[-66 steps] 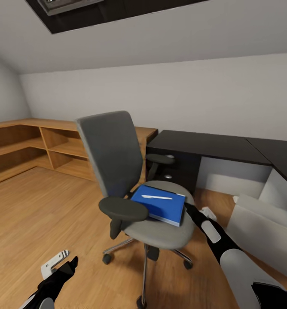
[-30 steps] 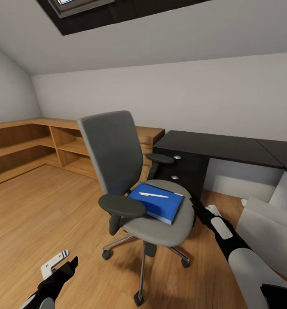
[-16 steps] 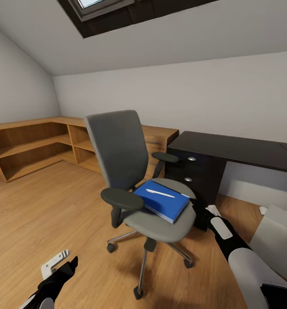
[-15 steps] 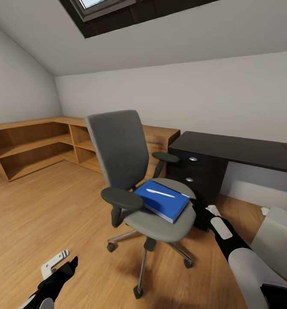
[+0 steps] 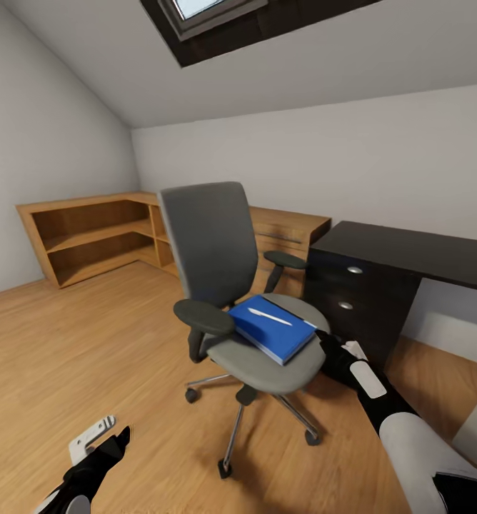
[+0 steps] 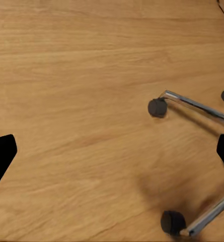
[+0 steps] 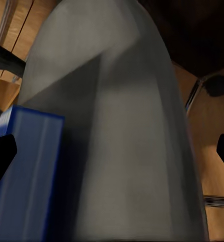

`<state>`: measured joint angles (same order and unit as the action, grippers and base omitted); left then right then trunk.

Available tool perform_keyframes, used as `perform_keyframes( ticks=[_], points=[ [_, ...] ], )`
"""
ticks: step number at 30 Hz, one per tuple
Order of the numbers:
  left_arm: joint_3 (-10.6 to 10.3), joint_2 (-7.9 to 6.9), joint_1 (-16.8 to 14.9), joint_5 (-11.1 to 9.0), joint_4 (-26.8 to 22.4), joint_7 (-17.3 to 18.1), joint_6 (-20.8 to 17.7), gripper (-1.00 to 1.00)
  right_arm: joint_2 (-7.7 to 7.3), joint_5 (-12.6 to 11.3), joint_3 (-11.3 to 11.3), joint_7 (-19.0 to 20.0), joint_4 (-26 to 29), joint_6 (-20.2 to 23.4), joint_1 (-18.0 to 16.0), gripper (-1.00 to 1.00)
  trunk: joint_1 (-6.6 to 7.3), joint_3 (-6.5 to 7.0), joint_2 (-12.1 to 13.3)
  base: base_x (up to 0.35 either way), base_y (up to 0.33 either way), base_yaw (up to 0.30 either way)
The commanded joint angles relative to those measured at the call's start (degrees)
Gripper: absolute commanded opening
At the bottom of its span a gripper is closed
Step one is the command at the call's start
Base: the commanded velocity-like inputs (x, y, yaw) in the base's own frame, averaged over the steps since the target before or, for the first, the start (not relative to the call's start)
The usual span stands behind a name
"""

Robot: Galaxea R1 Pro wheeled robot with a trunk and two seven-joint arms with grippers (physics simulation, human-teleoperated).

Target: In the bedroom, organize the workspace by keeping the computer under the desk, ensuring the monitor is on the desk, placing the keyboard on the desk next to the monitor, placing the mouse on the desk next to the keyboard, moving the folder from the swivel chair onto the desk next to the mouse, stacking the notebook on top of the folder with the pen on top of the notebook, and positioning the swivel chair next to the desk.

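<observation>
Blue notebook point(image 5: 273, 328) w/ white pen point(image 5: 269, 316) on top is seen lying on swivel chair point(image 5: 247, 300) seat, beside black desk point(image 5: 403, 251). Right gripper point(image 7: 112, 151) is spread wide around seat edge, notebook beside one finger. Left gripper point(image 6: 112, 151) is held open over wood floor point(image 5: 74, 357), nr chair castors.

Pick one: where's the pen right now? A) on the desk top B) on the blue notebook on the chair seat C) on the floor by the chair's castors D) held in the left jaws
B: the pen lies on the blue notebook, which rests on the seat of the chair.
</observation>
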<state>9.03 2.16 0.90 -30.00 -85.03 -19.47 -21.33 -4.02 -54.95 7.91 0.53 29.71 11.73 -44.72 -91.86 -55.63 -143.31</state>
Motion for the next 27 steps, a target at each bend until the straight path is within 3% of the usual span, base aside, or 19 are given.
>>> perform_keyframes(
  ticks=[1,27],
  points=[
    [0.03,0.03,-0.02,-0.59,-0.09,-0.3,-0.2,1.0,0.06,-1.04,0.09,0.26,0.1,0.32,-0.02,1.0,0.01,-0.04,-0.02,0.0,0.0,0.269],
    [0.03,0.12,-0.02,-0.59,-0.05,-0.3,-0.2,1.0,-0.03,-0.95,0.0,0.31,0.35,0.32,-0.02,1.0,0.01,-0.04,-0.02,0.0,0.0,0.271]
  ],
)
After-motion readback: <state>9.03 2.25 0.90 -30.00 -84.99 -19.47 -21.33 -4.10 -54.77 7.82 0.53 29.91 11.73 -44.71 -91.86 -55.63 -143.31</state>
